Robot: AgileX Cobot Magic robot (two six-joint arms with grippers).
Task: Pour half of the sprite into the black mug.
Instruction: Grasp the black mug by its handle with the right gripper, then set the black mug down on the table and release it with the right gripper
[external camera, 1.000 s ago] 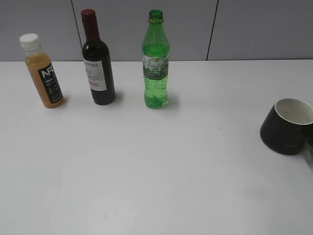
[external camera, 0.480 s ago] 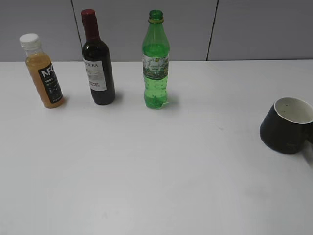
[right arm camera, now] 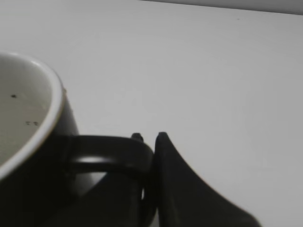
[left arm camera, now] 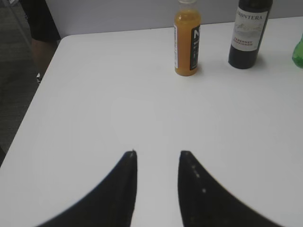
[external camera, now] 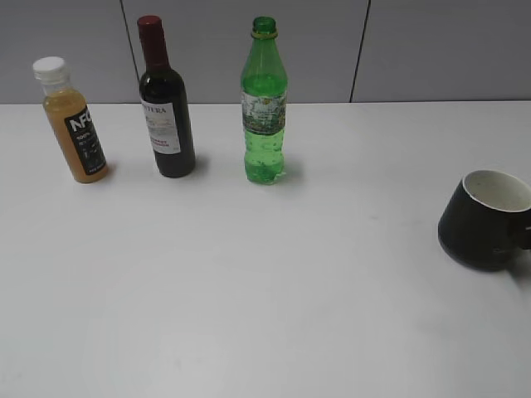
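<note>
The right end effector (right arm camera: 149,139) is clamped on the loop handle (right arm camera: 113,158) of the black mug (external camera: 485,220), at 3 o'clock on the white counter (external camera: 265,290). The left end effector (left arm camera: 157,153) hangs part-open, gripping nothing. The sprite (external camera: 264,104) stands upright at 12 o'clock, beside the wine bottle (external camera: 166,104) and orange juice bottle (external camera: 73,120).

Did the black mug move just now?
Yes. The black mug slid slightly left, toward the sprite, and now sits a little nearer the front edge of the table.
</note>
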